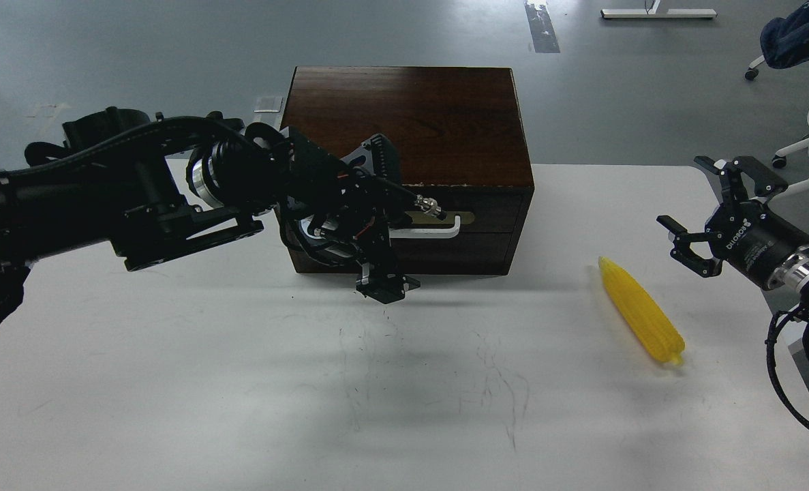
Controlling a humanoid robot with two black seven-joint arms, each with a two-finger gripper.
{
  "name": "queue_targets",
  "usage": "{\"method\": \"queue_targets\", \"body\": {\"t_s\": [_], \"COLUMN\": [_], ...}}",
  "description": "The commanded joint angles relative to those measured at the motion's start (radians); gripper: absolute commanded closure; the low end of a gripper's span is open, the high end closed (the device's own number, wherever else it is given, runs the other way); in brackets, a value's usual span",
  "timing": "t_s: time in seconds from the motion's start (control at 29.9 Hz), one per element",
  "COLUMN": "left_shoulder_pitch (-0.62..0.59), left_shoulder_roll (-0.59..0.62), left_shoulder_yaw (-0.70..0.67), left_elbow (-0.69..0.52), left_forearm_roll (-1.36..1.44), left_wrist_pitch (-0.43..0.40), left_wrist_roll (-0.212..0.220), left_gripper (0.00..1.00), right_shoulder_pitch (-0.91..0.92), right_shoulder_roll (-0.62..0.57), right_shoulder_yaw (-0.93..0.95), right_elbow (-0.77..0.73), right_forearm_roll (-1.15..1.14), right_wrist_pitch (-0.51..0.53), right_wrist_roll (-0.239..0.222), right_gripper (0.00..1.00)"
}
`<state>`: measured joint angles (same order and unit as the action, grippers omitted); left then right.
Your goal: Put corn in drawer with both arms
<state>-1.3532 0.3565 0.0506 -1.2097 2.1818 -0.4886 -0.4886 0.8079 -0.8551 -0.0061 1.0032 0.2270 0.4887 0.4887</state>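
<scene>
The bright yellow plastic corn cob (641, 311), tapered and ribbed with kernel rows, lies flat on the white table (240, 382) near its right edge, pointed tip toward the far side and blunt end toward the near side, well apart from the dark brown wooden box (411, 129) that stands at the middle of the far edge. The drawer (493, 208), with its white bar handle (431, 228) on a brass plate, looks shut. The left gripper (377, 225) sits right at the left part of that handle, but it is dark and crowded against the wood, so I cannot tell whether its fingers are apart or closed on the bar. The right gripper (700, 218) hovers over the right edge, beside and above the corn without touching it, its fingers spread wide. The corn looks light, stiff and hollow, with a smooth surface that may slip or roll. The best hold is probably across its thick middle, fingers set square to its length so the ribs give some bite.
</scene>
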Motion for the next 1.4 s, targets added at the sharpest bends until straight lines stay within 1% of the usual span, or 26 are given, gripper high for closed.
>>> {"method": "queue_targets", "body": {"t_s": [0.0, 0.3, 0.43, 0.5, 0.6, 0.87, 1.04, 1.37], "left_shoulder_pitch": [0.008, 0.028, 0.031, 0.029, 0.022, 0.022, 0.023, 0.026], "left_shoulder_roll": [0.004, 0.004, 0.004, 0.009, 0.016, 0.067, 0.122, 0.154], "left_shoulder_yaw": [0.000, -0.001, -0.003, 0.008, 0.060, 0.063, 0.064, 0.078], "left_elbow": [0.001, -0.001, -0.019, -0.053, -0.108, -0.209, -0.287, -0.369], "left_forearm_roll": [0.000, 0.000, 0.000, 0.000, 0.000, 0.000, 0.000, 0.000], "left_wrist_pitch": [0.000, 0.000, 0.000, 0.000, 0.000, 0.000, 0.000, 0.000], "left_wrist_roll": [0.000, 0.000, 0.000, 0.000, 0.000, 0.000, 0.000, 0.000], "left_gripper": [0.02, 0.02, 0.02, 0.02, 0.02, 0.02, 0.02, 0.02], "right_shoulder_pitch": [-0.006, -0.006, -0.006, -0.006, -0.007, -0.018, -0.027, -0.026], "right_shoulder_roll": [-0.002, -0.002, -0.002, -0.002, -0.008, -0.012, -0.016, -0.016], "right_shoulder_yaw": [0.002, 0.002, 0.002, 0.002, 0.002, 0.002, 0.002, 0.002], "right_elbow": [0.000, 0.000, 0.000, 0.000, 0.000, 0.002, 0.002, 0.003], "right_forearm_roll": [0.000, 0.000, 0.000, 0.000, 0.000, 0.000, 0.000, 0.000], "right_wrist_pitch": [0.000, 0.000, 0.000, 0.000, 0.000, 0.000, 0.000, 0.000], "right_wrist_roll": [0.000, 0.000, 0.000, 0.000, 0.000, 0.000, 0.000, 0.000], "right_gripper": [0.00, 0.00, 0.00, 0.00, 0.00, 0.00, 0.00, 0.00]}}
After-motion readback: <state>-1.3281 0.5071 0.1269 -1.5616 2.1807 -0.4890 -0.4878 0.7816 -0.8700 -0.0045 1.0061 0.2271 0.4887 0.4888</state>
